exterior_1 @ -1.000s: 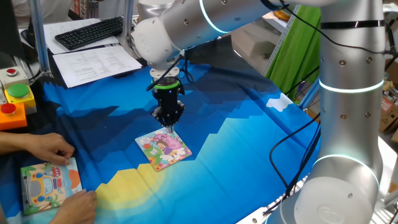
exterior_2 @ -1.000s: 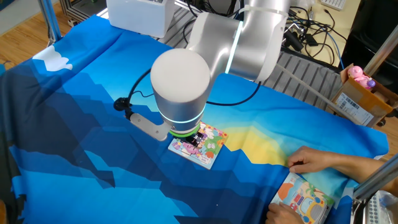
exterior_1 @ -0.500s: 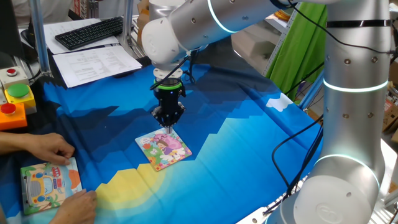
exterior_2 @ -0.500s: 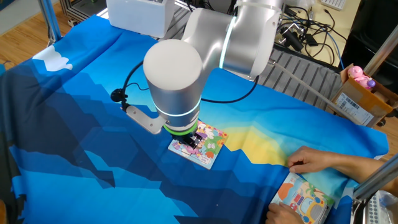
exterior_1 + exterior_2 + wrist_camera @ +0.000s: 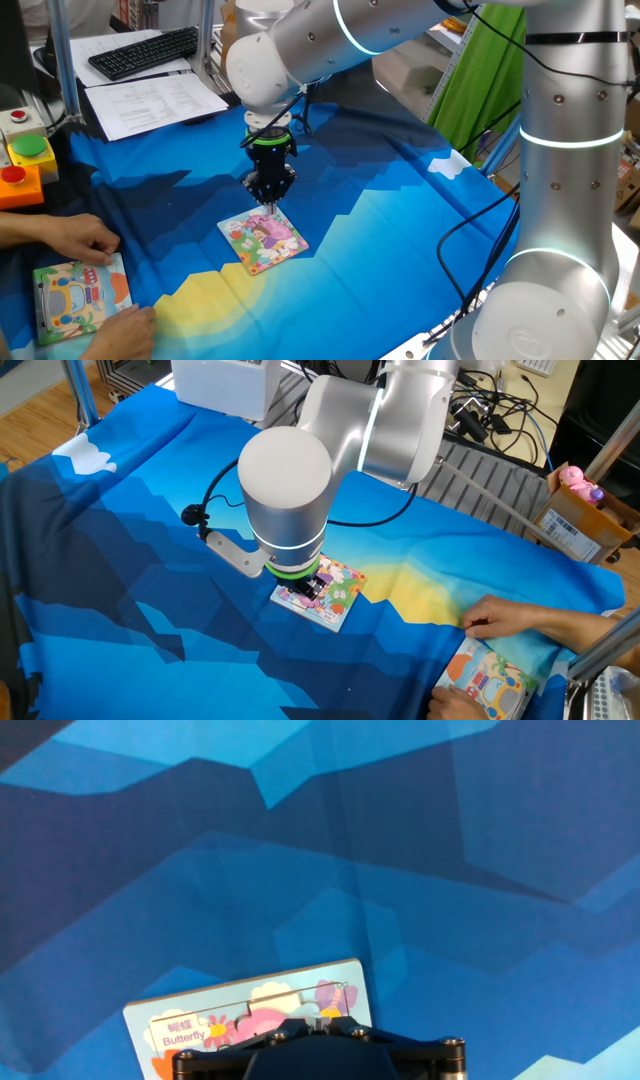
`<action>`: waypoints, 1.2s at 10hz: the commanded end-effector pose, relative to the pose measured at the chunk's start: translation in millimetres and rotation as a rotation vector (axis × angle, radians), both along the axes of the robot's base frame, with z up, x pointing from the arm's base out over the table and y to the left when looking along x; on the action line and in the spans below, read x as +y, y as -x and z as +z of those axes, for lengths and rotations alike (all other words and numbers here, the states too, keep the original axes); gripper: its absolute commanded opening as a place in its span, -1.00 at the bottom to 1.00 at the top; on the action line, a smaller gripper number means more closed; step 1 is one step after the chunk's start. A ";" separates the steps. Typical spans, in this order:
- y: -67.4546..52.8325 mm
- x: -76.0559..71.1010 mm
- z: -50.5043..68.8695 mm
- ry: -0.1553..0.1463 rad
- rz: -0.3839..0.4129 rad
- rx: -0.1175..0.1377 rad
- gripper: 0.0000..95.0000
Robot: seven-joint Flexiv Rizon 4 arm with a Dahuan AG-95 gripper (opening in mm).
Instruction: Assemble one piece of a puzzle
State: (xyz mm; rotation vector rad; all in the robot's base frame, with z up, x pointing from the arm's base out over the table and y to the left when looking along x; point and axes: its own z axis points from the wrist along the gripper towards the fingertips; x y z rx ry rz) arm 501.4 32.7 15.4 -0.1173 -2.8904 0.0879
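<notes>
Hand view looks down over the black gripper [image 5: 325, 1020], whose body fills the bottom edge and hides most of the puzzle [image 5: 200, 1015] beneath it. The fingers are pressed together with no gap between them, their tips at the board's far edge. Whether the piece sits between them or under them cannot be told; it cannot be picked out in any view. On the visible strip of the board, a white label reads "Butterfly" in pink, with two small Chinese characters above it, beside pink and white cloud shapes.

From one fixed view, the puzzle [image 5: 263, 239] lies flat on a blue tablecloth [image 5: 380, 230] printed with darker blue angular shapes and a yellow patch. The gripper [image 5: 269, 203] points steeply down onto the board's far corner. A silver robot arm [image 5: 560, 150] with glowing rings rises right of the puzzle. Left of the puzzle, a person's hand [image 5: 70, 238] rests near an orange-bordered board [image 5: 78, 297] showing a cartoon vehicle, and a second hand [image 5: 122, 332] touches its near corner. Further left stands an orange box [image 5: 22, 165] with a green and a red button. Beyond the puzzle lie printed papers [image 5: 150, 100] and a black keyboard [image 5: 145, 50].

From the other fixed view, the arm's round white joint [image 5: 285, 485] blocks much of the puzzle [image 5: 340, 595]. A cardboard box [image 5: 580, 510] with a pink toy sits far right.
</notes>
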 end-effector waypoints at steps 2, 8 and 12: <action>-1.3 0.5 -1.3 0.008 -0.003 -0.011 -1.00; -4.6 3.5 -7.6 0.013 -0.006 -0.023 -1.00; -4.9 4.3 -8.8 0.015 -0.007 -0.019 -1.00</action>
